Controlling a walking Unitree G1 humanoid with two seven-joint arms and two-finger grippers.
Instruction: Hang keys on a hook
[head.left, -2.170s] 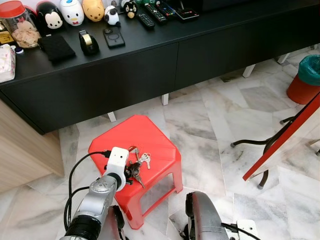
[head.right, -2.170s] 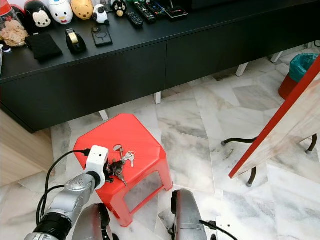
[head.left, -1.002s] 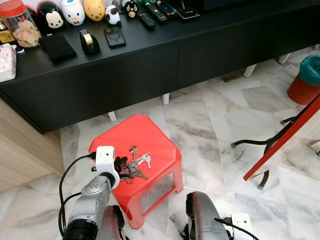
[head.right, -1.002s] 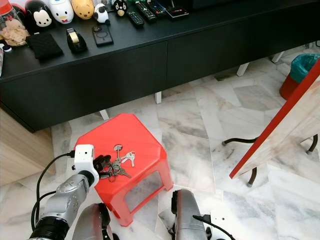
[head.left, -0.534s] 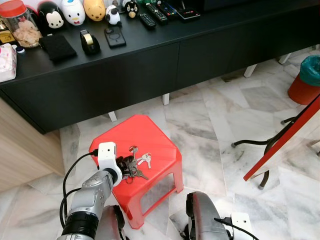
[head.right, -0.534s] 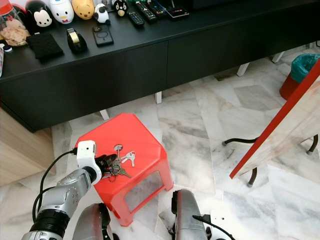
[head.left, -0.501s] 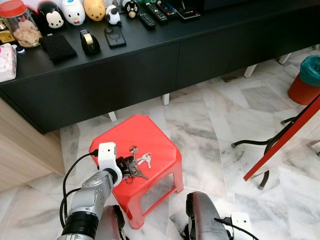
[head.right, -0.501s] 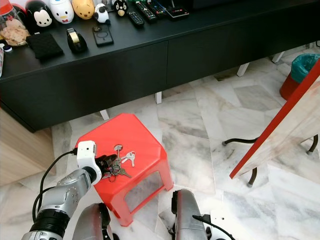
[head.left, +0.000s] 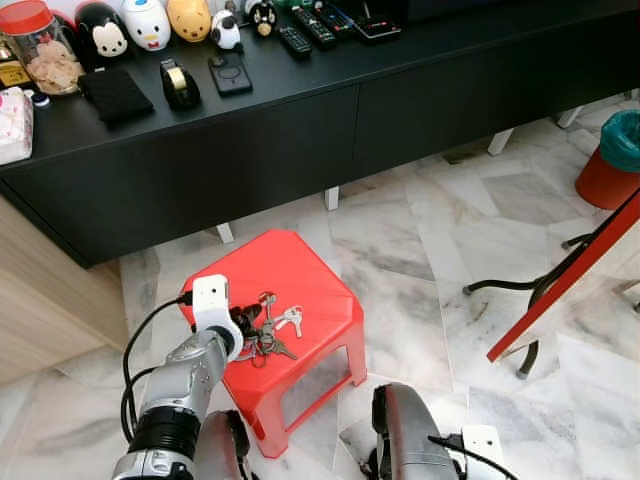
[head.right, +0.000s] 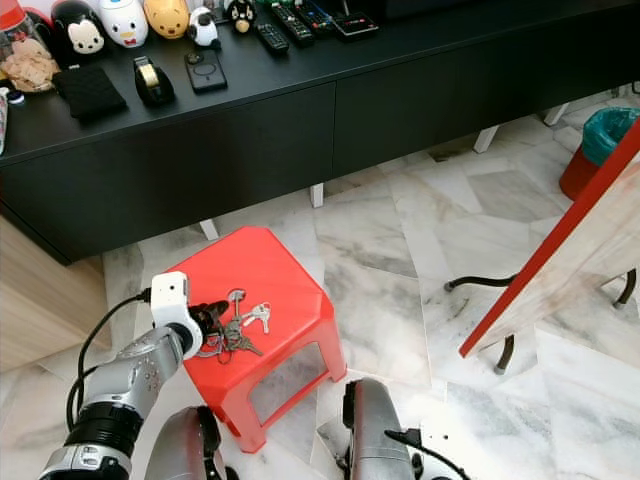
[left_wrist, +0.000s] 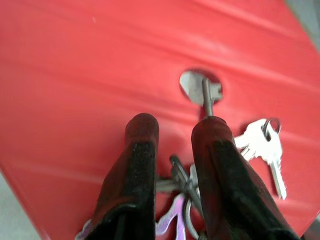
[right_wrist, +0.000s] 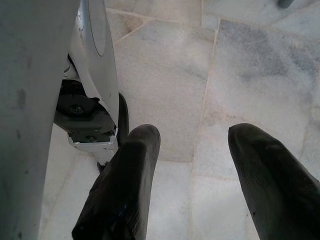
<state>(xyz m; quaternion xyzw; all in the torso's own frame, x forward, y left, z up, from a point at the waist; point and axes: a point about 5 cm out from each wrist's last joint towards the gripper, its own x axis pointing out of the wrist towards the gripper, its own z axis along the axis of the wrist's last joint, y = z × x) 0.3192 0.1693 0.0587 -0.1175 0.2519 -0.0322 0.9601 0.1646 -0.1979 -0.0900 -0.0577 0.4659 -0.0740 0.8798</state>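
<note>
Keys lay on red stool, in loose flat bunch. Left claw sat low over ring end, fingers a little apart, maybe pinching ring; hard to tell. Longest key pointed away from claw, toward black cabinet. Bunch looked light, hard, floppy, slippery. Best hold: ring. Right claw hung open over floor.

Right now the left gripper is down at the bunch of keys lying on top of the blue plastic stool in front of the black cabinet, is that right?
Not quite: the stool is red, not blue, as the left eye view shows. The rest holds: the left gripper is down at the bunch of keys lying on top of it, in front of the black cabinet.
</note>
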